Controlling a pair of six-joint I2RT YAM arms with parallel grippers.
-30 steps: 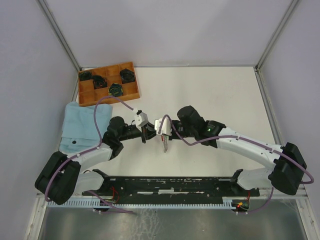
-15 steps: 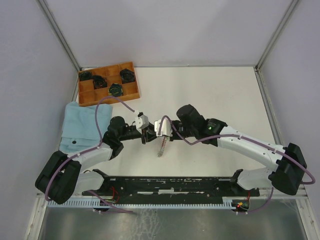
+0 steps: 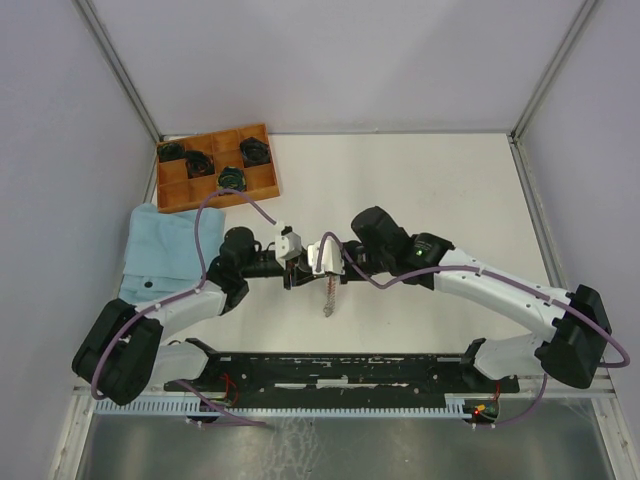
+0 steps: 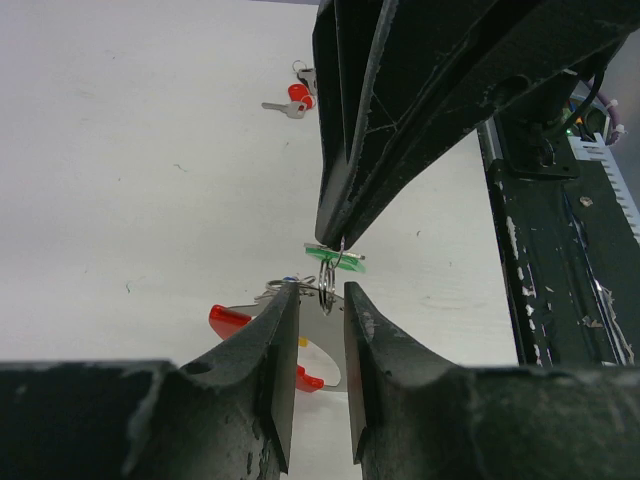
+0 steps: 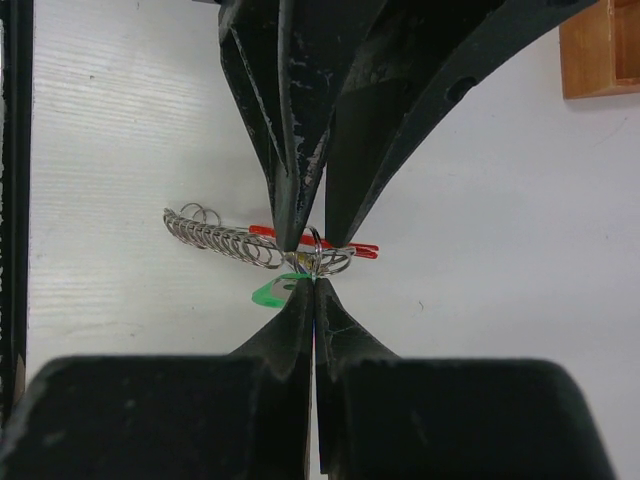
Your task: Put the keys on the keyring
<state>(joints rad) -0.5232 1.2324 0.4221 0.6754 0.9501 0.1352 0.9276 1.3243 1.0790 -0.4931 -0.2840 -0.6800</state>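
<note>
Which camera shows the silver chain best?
The right wrist camera: the chain is close and big, its loops easy to see. The top camera shows the chain only as a tiny silver streak. The left wrist camera shows only a few loops of it.

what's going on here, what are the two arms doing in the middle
Both arms meet mid-table over the keyring. The right gripper is shut, pinching the keyring where a green key sits against it, with the chain trailing off. The left gripper has its jaws slightly apart on either side of the ring. Whether the green key is fully threaded is unclear. A red key lies apart on the table.
</note>
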